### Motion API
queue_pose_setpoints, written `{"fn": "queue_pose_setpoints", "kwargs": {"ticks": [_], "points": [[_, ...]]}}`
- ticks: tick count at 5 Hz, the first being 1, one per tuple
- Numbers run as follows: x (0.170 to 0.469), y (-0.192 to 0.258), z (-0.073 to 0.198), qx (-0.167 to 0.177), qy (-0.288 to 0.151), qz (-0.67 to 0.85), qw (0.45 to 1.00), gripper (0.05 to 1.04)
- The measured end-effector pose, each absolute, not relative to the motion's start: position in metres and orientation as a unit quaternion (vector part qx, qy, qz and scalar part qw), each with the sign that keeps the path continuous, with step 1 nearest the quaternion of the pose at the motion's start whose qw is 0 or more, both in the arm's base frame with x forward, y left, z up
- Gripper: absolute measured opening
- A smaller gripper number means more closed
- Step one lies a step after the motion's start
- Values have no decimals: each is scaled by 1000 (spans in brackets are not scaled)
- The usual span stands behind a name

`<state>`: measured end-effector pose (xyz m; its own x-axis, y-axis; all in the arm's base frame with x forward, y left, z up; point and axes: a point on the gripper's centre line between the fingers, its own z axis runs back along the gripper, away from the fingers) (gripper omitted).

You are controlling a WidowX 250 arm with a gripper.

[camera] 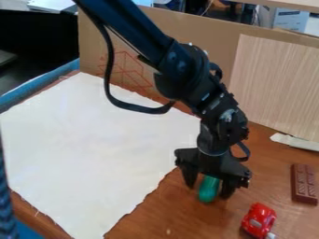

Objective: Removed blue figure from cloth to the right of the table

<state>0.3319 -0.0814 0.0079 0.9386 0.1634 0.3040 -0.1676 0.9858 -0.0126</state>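
Your blue-green figure (208, 193) is at the gripper (209, 188), just right of the white cloth (93, 140), over the wooden table (177, 217). Can't tell you if the jaws grip it or stand open. Red toy car (259, 220) nearby, chocolate bar (304, 184) farther right.

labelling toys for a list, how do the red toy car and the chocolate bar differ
The toy car is bright red; the chocolate bar is brown. The toy car is rounded; the chocolate bar is a flat, segmented rectangle. Both lie on the wooden table, off the white cloth.
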Motion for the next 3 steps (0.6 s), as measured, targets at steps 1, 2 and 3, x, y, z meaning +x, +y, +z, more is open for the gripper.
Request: {"fn": "queue_pose_setpoints", "kwargs": {"ticks": [1,2,3], "points": [[338,-70,44,-18,-166,112,980,1000],[337,-60,79,-22,-162,124,979,1000],[328,-42,126,90,-173,112,974,1000]]}}
